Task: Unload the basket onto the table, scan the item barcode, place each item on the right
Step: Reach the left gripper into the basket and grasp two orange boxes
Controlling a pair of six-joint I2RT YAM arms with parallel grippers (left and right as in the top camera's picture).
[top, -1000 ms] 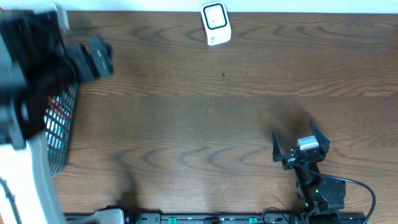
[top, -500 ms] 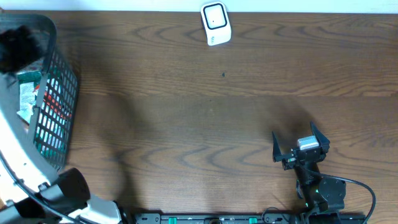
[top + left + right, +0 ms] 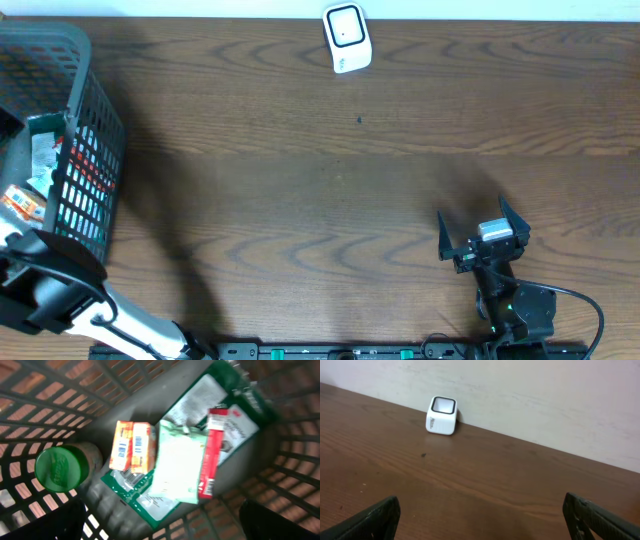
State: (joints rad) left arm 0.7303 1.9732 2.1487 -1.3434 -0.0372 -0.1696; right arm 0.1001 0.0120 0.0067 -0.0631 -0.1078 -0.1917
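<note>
Orange box (image 3: 131,445), barcode stripes facing up, lies on the floor of the basket (image 3: 300,460), directly below your left pincer (image 3: 165,522), whose fingers stand spread wide and grip nothing. Toward the pincer's left finger, a green-lidded jar (image 3: 60,467) sits just beside the box. Toward the right finger, a pale green packet (image 3: 176,462) meets the box's edge, with a red packet (image 3: 212,452) and a dark green pouch (image 3: 227,415) beyond. Your right pincer (image 3: 472,214), likewise released and empty, hangs over the worktop (image 3: 300,200), well apart from the basket. Far ahead of it, the white scanner (image 3: 347,38) stands at the worktop's back edge.
</note>
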